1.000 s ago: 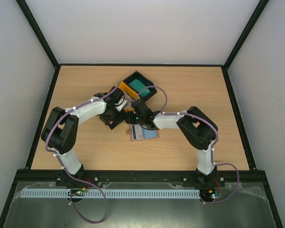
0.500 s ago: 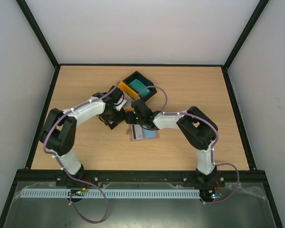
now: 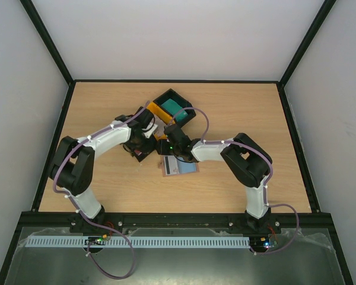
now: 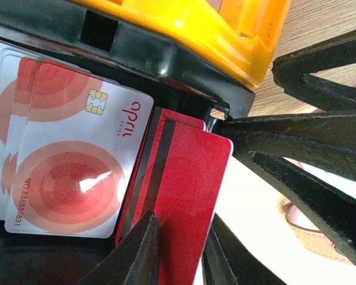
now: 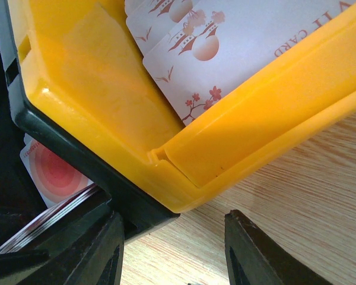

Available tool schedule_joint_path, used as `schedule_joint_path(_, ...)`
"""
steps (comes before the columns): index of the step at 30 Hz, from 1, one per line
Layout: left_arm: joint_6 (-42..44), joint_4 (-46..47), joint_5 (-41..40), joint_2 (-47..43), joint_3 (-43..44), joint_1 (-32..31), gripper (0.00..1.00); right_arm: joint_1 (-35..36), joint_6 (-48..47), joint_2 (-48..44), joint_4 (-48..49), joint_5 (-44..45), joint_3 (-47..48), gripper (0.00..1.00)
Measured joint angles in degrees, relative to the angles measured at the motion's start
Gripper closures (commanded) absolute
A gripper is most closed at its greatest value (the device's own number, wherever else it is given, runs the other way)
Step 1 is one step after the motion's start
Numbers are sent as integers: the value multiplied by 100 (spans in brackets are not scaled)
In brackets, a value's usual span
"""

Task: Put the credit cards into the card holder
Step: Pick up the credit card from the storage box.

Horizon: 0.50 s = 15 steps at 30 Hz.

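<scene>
L jaws narrow, closing on bottom edge of a tilted thin red plastic card (image 4: 190, 172) w/ dark stripe, just beside yellow plastic tray (image 4: 184, 29). Next to it, red-and-white card stack (image 4: 65, 172) reads "NO 8888…". R jaws wide, empty, at tray's corner. Inside tray, whitish cards (image 5: 237, 35) read "CARD". Close by tray: pink-brown leather card holder (image 4: 311, 234).

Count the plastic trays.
3: a black tray with teal cards at the back, a yellow tray beside it, another black tray with red-and-white cards against the yellow one. Others may be hidden.
</scene>
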Motion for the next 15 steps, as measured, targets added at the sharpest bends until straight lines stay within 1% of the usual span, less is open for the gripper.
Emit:
schedule_joint_path(10,7,-68,11,-98,9,0,84,0,22,0,0,-4,0,56)
schedule_joint_path(15,4,-70,-9,-122,9,0,85,0,24,0,0,-7,0,56)
